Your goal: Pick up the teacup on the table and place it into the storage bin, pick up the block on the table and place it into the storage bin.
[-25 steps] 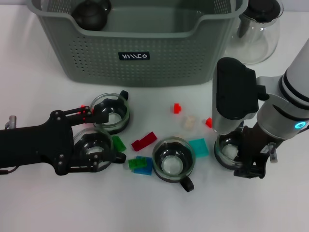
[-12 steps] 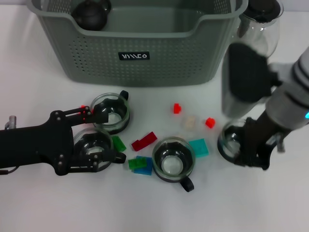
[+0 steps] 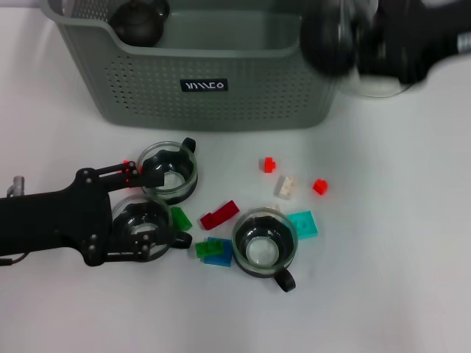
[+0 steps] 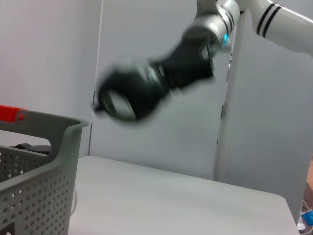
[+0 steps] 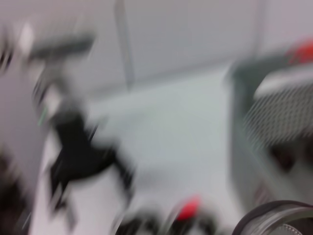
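The right gripper (image 3: 346, 44) is up at the storage bin's right-hand end, a dark blur level with the rim, and it carries a glass teacup (image 4: 120, 100) (the left wrist view shows the cup out at the tip of the arm, mouth turned sideways). Whether its fingers are clamped tight on the cup or only cradling it I cannot tell through the blur. The cup's rim shows at the edge of the right wrist view as well.

The storage bin (image 3: 213, 88) sits at the far side of the table, grey-green with perforated walls and a small black label facing the robot. A dark rounded object (image 3: 138, 18) lies inside at its left end.

The left gripper (image 3: 151, 209) hovers well above the table in front of the bin's left half, its black fingers spread above a second teacup (image 3: 140, 224). A third teacup (image 3: 171, 170) stands just beyond it, nearer the bin, below the gripper's far finger.

Further right, still in front of the bin, a fourth teacup (image 3: 265, 243) stands upright with its handle pointing toward the robot. Around it are scattered blocks: a red bar (image 3: 219, 215), a green block (image 3: 180, 218), a blue and green pair (image 3: 213, 251), a teal square (image 3: 302, 224), a pale block (image 3: 285, 186) and two small red blocks (image 3: 270, 165).
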Motion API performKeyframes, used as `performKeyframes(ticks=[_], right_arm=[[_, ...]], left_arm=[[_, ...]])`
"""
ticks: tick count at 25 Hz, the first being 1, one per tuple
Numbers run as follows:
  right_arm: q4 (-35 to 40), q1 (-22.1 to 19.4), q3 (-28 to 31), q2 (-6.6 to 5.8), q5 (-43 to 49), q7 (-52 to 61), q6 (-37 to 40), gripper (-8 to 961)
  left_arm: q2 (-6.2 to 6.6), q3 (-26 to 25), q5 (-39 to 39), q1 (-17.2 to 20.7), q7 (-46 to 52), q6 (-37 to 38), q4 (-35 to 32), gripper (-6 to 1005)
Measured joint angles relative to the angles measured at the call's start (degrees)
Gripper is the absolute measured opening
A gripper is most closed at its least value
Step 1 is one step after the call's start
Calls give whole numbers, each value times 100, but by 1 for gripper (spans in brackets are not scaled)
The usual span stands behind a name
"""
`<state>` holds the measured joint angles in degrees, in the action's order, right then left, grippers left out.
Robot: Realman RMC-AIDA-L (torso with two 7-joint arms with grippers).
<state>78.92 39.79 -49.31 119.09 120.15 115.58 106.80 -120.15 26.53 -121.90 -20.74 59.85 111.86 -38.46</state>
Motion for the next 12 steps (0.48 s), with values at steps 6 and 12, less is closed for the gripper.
performKeyframes(ticks=[6, 12], right_arm=[[-140, 339, 171, 71, -954, 263, -870, 56], [-511, 1420, -58, -117, -74, 1490, -2409, 56]], left_arm=[[-5, 1, 0, -81, 22, -51, 31, 807], [-24, 1, 0, -112, 24, -51, 118, 807]])
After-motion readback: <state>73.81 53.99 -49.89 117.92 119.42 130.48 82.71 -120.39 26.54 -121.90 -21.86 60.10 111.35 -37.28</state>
